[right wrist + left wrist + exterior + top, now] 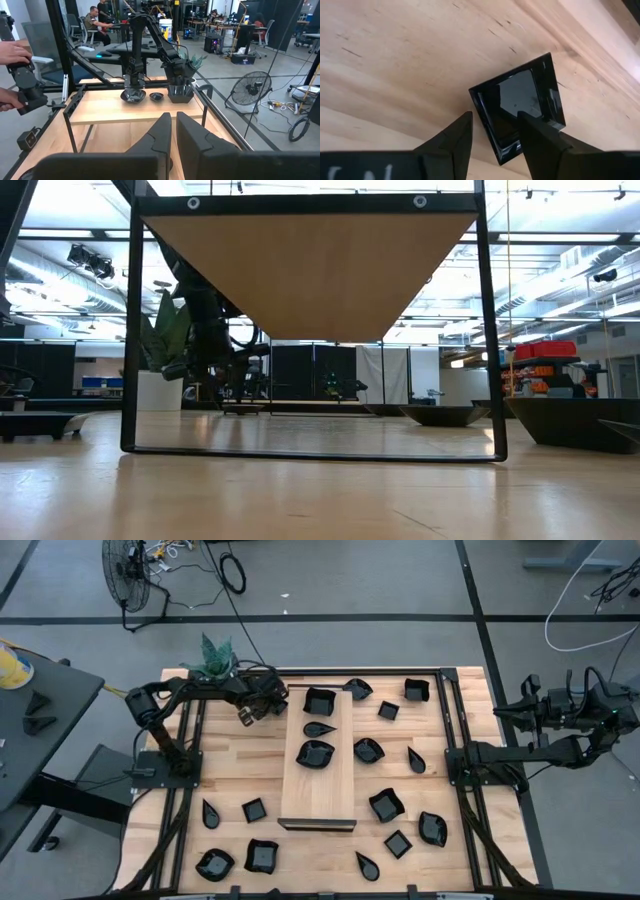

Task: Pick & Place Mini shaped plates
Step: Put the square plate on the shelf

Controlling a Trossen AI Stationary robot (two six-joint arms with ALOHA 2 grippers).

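Several glossy black mini plates (386,804) lie scattered on the wooden table. A teardrop plate (320,728) and a wavy bowl (315,753) rest on the long pale board (318,790), and a square one (320,700) sits at its far end. My left gripper (248,712) is open at the far left of the table, left of the board. In the left wrist view its fingers stand astride one rim of a square plate (520,95) that lies on the table. My right gripper (173,125) is shut and waits beyond the table's right edge. My left gripper (492,135) comes at the square plate from above. One finger (540,137) is over the plate's hollow, the other (455,140) outside the near rim (482,120). A gap shows on both sides of the rim, and I cannot tell whether either finger touches it.
A small white pot with a green plant (215,655) stands at the table's far left corner, close behind my left arm. Black frame rails (448,720) run along both sides. A person's hands (15,52) hold a device beyond the table. Bare wood lies left of the board.
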